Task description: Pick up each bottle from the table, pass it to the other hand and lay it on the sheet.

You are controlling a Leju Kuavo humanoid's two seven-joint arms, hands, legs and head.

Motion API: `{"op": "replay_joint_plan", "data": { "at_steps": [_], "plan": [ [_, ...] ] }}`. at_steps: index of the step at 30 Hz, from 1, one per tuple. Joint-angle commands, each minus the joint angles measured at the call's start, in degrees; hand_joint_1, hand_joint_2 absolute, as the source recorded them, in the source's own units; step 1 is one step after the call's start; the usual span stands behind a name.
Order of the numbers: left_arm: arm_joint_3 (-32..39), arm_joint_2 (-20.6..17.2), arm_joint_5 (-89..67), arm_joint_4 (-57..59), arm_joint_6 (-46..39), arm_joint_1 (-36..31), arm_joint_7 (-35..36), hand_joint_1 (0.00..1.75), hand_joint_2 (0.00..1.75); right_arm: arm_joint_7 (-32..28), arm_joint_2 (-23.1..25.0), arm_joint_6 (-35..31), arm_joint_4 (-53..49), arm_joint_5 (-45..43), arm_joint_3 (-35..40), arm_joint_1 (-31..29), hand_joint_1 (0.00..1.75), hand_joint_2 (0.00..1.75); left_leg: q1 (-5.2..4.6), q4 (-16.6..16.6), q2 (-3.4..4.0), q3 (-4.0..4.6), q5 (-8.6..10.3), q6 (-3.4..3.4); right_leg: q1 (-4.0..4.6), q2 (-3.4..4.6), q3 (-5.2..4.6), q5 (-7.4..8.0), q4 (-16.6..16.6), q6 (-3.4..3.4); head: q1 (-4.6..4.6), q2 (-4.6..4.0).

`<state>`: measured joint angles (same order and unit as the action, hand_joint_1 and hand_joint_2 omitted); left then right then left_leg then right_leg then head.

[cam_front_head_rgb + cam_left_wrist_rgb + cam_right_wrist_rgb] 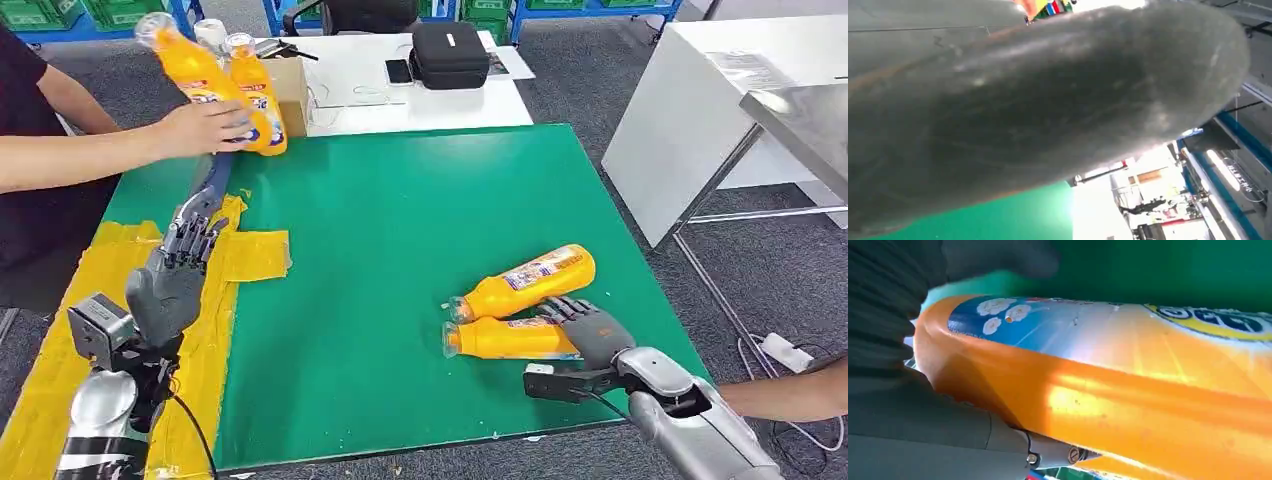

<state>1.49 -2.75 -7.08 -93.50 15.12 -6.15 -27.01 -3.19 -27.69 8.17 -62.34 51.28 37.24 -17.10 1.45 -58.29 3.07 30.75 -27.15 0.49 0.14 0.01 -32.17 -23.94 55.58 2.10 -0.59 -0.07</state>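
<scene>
Right hand (588, 325) sits at about four o'clock on the green mat (400, 250), its fingers laid against the base end of the near bottle (510, 338). The right wrist view shows the thumb and palm pressed along the orange wall, but whether the fingers have closed round it I cannot tell. A far bottle (528, 280) lies just beside the first one, caps pointing toward nine o'clock. Left hand (172, 275) hovers over the yellow sheet (250, 255) at eight o'clock, fingers spread and holding nothing. At eleven o'clock a person's hand (205, 128) grips one more bottle (235, 95) above the mat's corner, beside another that stands upright.

The bottles are smooth, glossy orange plastic with flattened oval bodies, narrow necks and slick printed labels. They look full, so I judge them moderately heavy, and stiff enough to take a firm squeeze without buckling. The sheen suggests a slippery surface. The best hold is probably across the broad middle of the body, around the label, where the flat faces give the fingers purchase and leave the neck end free for the other hand. The sheet looks thin, crinkled and taped.
</scene>
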Motion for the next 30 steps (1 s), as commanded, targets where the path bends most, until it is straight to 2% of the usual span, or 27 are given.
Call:
{"op": "replay_joint_plan", "data": {
  "at_steps": [1, 2, 3, 4, 5, 6, 8, 9, 10, 11, 12, 13, 14, 15, 17, 19, 20, 22, 24, 28, 30],
  "plan": [
    [-1.4, -0.1, 0.6, 6.4, -0.2, 0.5, -0.5, 0.0, 0.0, -0.2, -1.6, 4.6, 2.1, -6.6, 3.3, 10.5, 1.75, 1.75, -0.09, -0.3, -0.72, 1.06, 0.4, 0.13, -0.06, -0.53, -0.81, 0.18, 0.2, -0.02, 0.0, 0.0],
    [-1.3, -0.1, 0.6, 6.3, -0.2, 0.5, -0.5, 0.0, 0.0, -0.1, -1.6, 4.8, 1.5, -7.6, 2.8, 10.6, 1.75, 1.75, -0.16, -0.2, -0.9, 1.26, 0.5, 0.14, -0.12, -0.66, -0.96, 0.22, 0.2, -0.02, -0.02, 0.0],
    [-1.3, -0.1, 0.6, 6.3, -0.1, 0.6, -0.5, 0.0, 0.0, -0.2, -1.6, 4.7, 0.9, -8.7, 2.4, 10.8, 1.75, 1.75, -0.07, -0.2, -0.67, 0.92, 0.34, 0.12, -0.04, -0.48, -0.65, 0.15, 0.1, -0.02, -0.02, 0.0],
    [-1.3, -0.1, 0.7, 6.2, -0.1, 0.8, -0.6, 0.0, 0.0, -0.3, -1.5, 4.4, 0.3, -9.8, 1.7, 10.9, 1.75, 1.75, -0.19, -0.2, -1.02, 1.3, 0.48, 0.14, -0.15, -0.74, -0.96, 0.16, 0.2, -0.01, -0.02, 0.0],
    [-1.3, -0.2, 0.7, 6.1, -0.1, 0.9, -0.6, 0.0, 0.0, -0.4, -1.5, 4.3, -0.2, -10.2, 1.5, 10.8, 1.75, 1.75, -0.21, -0.1, -1.34, 1.33, 0.59, 0.19, -0.17, -0.93, -0.87, 0.17, 0.0, -0.01, 0.0, 0.0],
    [-1.2, -0.2, 0.7, 6.0, -0.1, 1.0, -0.7, 0.0, 0.0, -0.6, -1.1, 4.1, -0.6, -11.4, 0.7, 10.9, 1.75, 1.75, -0.12, -0.1, -1.12, 0.89, 0.46, 0.23, -0.07, -0.78, -0.51, 0.13, 0.0, -0.03, 0.0, 0.0],
    [-1.1, -0.5, 0.9, 5.5, -0.1, 1.6, -0.9, 0.0, 0.0, -2.1, -0.6, 3.8, -2.7, -16.0, -1.7, 11.1, 1.75, 1.75, -0.26, 0.1, -1.57, 1.16, 0.65, 0.26, -0.19, -1.09, -0.7, 0.2, 0.0, -0.03, 0.0, 0.0],
    [-1.0, -0.6, 1.0, 5.2, -0.1, 1.8, -0.9, 0.0, 0.0, -3.4, -0.1, 3.1, -4.2, -18.3, -3.0, 11.4, 1.75, 1.75, -0.17, 0.1, -1.42, 0.76, 0.48, 0.24, -0.12, -1.05, -0.31, 0.22, -0.1, 0.0, -0.02, 0.0],
    [-0.7, -0.8, 1.5, 4.8, 0.1, 2.5, -1.1, 0.0, 0.0, -6.5, 1.5, 2.7, -6.7, -23.2, -5.8, 11.9, 1.75, 1.75, -0.24, 0.1, -1.63, 0.99, 0.58, 0.24, -0.19, -1.19, -0.53, 0.44, -0.1, 0.14, 0.0, 0.0],
    [-0.4, -0.9, 2.1, 4.3, 0.3, 3.2, -1.3, 0.0, 0.0, -9.4, 4.1, 2.3, -9.3, -27.7, -9.0, 12.8, 1.75, 1.75, -0.12, 0.0, -1.41, 0.47, 0.21, 0.22, -0.09, -0.96, -0.06, 0.29, 0.0, 0.18, 0.0, 0.0],
    [0.0, -0.6, 3.2, 3.8, 0.9, 3.9, -1.1, 0.0, 0.0, -12.6, 7.8, 2.0, -11.9, -31.6, -12.3, 13.9, 1.75, 1.75, -0.19, 0.1, -1.43, 0.6, 0.3, 0.2, -0.14, -0.93, -0.21, 0.38, -0.1, 0.15, -0.02, 0.0],
    [0.2, 0.2, 4.0, 3.0, 1.6, 4.9, -0.9, 0.0, 0.0, -15.2, 14.0, 3.2, -15.9, -37.9, -16.6, 15.1, 1.75, 1.75, -0.08, 0.0, -1.2, 0.32, 0.05, 0.13, -0.06, -0.77, 0.07, 0.28, -0.1, 0.17, 0.0, 0.0],
    [0.0, 0.4, 4.0, 2.6, 1.6, 5.4, -1.2, 0.0, 0.0, -13.1, 15.7, 3.4, -17.8, -37.3, -16.2, 15.1, 1.75, 1.75, -0.11, 0.2, -1.15, 0.5, 0.18, 0.09, -0.09, -0.67, 0.07, 0.41, -0.2, 0.13, 0.02, 0.0],
    [-0.2, 0.5, 4.0, 2.5, 1.6, 5.5, -1.1, 0.0, 0.0, -12.0, 16.2, 3.3, -18.6, -37.2, -15.8, 15.0, 1.75, 1.75, -0.12, 0.4, -1.11, 0.42, 0.14, 0.06, -0.1, -0.6, 0.54, 0.36, -0.3, 0.1, 0.02, 0.0],
    [-0.2, 0.5, 4.0, 2.5, 1.6, 5.5, -1.1, 0.0, 0.0, -12.0, 16.2, 3.3, -18.6, -37.2, -15.8, 15.2, 1.75, 1.75, -0.15, 0.2, -1.03, 0.56, 0.04, 0.05, -0.14, -0.63, 0.44, 0.29, 0.0, 0.07, 0.0, 0.0],
    [-0.4, 1.5, 4.7, 1.8, 1.9, 5.8, -0.6, 0.0, 0.0, -17.3, 19.9, 3.0, -21.1, -43.5, -19.6, 15.5, 1.75, 1.75, -0.23, 0.1, -1.24, 0.91, 0.07, 0.05, -0.22, -0.86, 0.03, 0.21, 0.3, 0.09, -0.11, 0.0],
    [-0.9, 2.4, 5.0, 1.0, 2.2, 6.1, 0.0, 0.0, 1.75, -17.6, 22.0, 2.4, -23.3, -44.3, -20.4, 14.6, 1.75, 1.75, -0.24, 0.0, -1.25, 1.2, 0.11, 0.0, -0.24, -0.95, -0.34, 0.22, 0.3, 0.15, -0.13, 0.0],
    [-3.1, 3.7, 5.1, -0.7, 2.6, 6.3, 0.7, 0.0, 1.75, -15.1, 25.8, 2.1, -26.9, -47.0, -20.6, 11.9, 1.75, 1.75, -0.39, 0.1, -1.59, 1.69, 0.36, 0.03, -0.36, -1.16, -0.81, 0.19, 0.5, 0.12, -0.04, 0.0],
    [-5.2, 4.5, 5.0, -0.9, 2.0, 5.5, 2.0, 0.0, 1.75, -12.7, 27.5, 1.1, -26.9, -47.1, -19.4, 9.2, 1.75, 1.75, -0.35, -0.1, -1.57, 2.27, 0.54, 0.01, -0.33, -1.27, -1.31, 0.25, 0.7, 0.14, -0.02, 0.0],
    [-9.0, 6.3, 3.1, 0.6, -1.9, 1.9, 3.0, 0.0, 1.75, -10.5, 31.1, -2.6, -20.7, -44.8, -16.0, 3.3, 1.75, 1.75, -0.34, 0.0, -1.71, 2.28, 0.59, 0.04, -0.33, -1.42, -1.32, 0.3, 0.6, 0.15, -0.04, 0.0],
    [-9.7, 6.6, 2.8, 1.0, -2.6, 1.2, 3.3, 0.0, 1.75, -10.5, 31.9, -3.6, -19.5, -44.0, -15.2, 2.5, 1.75, 1.75, -0.32, 0.0, -1.73, 2.31, 0.6, 0.03, -0.31, -1.5, -1.33, 0.3, 0.6, 0.16, -0.02, 0.0]
  ]
}}
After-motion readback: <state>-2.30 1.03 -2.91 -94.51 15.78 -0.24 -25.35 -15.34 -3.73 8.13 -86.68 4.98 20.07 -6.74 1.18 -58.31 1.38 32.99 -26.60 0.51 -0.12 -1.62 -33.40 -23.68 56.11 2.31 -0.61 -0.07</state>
